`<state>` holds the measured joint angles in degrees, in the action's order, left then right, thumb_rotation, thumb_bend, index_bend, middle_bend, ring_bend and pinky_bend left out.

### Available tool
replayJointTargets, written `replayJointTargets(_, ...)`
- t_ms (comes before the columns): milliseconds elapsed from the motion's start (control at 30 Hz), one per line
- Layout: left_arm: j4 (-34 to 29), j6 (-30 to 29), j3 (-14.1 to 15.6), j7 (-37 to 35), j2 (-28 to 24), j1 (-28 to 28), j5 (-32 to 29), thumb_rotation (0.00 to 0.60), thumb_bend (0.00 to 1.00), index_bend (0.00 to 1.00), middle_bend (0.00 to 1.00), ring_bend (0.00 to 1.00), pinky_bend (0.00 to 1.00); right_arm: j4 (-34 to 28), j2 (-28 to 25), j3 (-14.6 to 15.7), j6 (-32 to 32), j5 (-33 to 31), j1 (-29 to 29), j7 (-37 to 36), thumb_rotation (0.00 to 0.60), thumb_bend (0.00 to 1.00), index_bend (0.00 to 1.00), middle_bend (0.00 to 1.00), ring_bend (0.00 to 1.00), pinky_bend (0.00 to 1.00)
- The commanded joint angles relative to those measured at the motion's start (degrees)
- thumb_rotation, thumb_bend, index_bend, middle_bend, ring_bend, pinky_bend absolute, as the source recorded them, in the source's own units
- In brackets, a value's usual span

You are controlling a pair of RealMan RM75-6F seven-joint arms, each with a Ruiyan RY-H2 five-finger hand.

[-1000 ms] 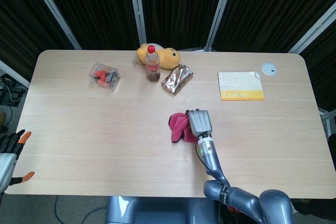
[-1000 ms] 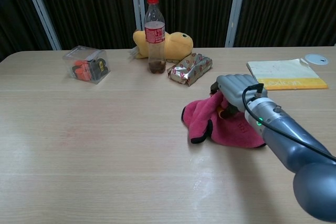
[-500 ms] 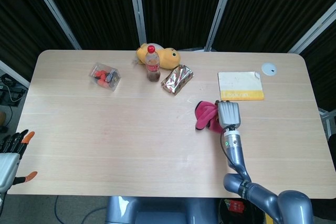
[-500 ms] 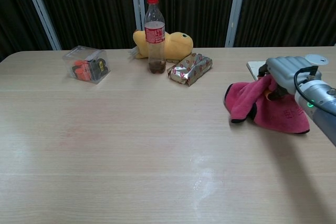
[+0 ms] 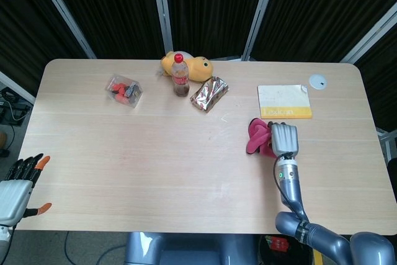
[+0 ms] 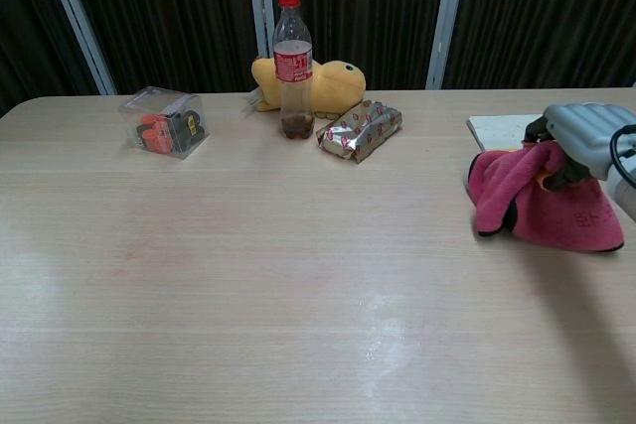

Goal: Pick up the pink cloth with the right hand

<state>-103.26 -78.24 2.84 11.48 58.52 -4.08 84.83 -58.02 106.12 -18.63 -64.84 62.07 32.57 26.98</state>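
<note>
The pink cloth (image 5: 256, 138) hangs bunched from my right hand (image 5: 284, 139), which grips it above the table's right side. In the chest view the cloth (image 6: 542, 203) droops below the grey right hand (image 6: 589, 136) at the frame's right edge, its lower hem close to the tabletop. My left hand (image 5: 20, 187) is at the lower left off the table's front-left corner, fingers spread and holding nothing; the chest view does not show it.
A yellow-edged notepad (image 5: 284, 102) lies just behind the right hand, with a small white disc (image 5: 317, 81) further back. A cola bottle (image 6: 289, 54), yellow plush toy (image 6: 334, 82), foil packet (image 6: 361, 129) and clear box of small items (image 6: 163, 122) stand at the back.
My right hand has carried the pink cloth from the table's middle towards the right and lifted it. The left hand has shifted slightly into view.
</note>
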Motion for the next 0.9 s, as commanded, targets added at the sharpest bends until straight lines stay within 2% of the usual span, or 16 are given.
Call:
replayJointTargets(33, -0.10, 0.25, -0.01, 0.05, 0.02, -0.14, -0.22, 0.600, 0.00, 0.01, 0.00, 0.00, 0.00, -3.17, 0.62, 1.64, -0.30, 1.17, 0.12, 0.56, 0.600, 0.56, 0.76, 0.64, 0.51, 0.74)
replayJointTargets(200, -0.02, 0.25, -0.02, -0.40, -0.21, -0.08, -0.63, 0.600, 0.00, 0.01, 0.00, 0.00, 0.00, -6.01, 2.48, 2.85, -0.82, 3.03, 1.18, 0.84, 0.600, 0.56, 0.76, 0.64, 0.51, 0.74)
replayJointTargets(367, -0.04, 0.11, -0.02, -1.46, -0.70, 0.06, -0.87, 0.600, 0.00, 0.01, 0.00, 0.00, 0.00, -8.78, 1.03, 3.36, -2.33, 4.83, 1.22, 1.29, 0.600, 0.56, 0.76, 0.64, 0.51, 0.74)
replayJointTargets(733, 0.13, -0.36, 0.18, -1.62, -0.60, 0.15, -0.05, 0.600, 0.00, 0.01, 0.00, 0.00, 0.00, -21.02, -10.23, 6.21, -8.49, 6.98, -5.58, -0.51, 0.600, 0.56, 0.76, 0.64, 0.51, 0.74)
replayJointTargets(833, 0.31, -0.89, 0.15, -1.24, -0.22, 0.27, 0.37, 0.600, 0.00, 0.02, 0.00, 0.00, 0.00, -23.34, -12.21, 6.89, -9.29, 7.50, -6.74, -1.16, 0.600, 0.50, 0.74, 0.62, 0.48, 0.74)
replayJointTargets(900, 0.49, -1.27, 0.12, -0.96, 0.09, 0.37, 0.58, 0.600, 0.00, 0.02, 0.00, 0.00, 0.00, -24.97, -13.28, 7.30, -9.68, 7.84, -7.35, -1.53, 0.600, 0.39, 0.66, 0.55, 0.42, 0.74)
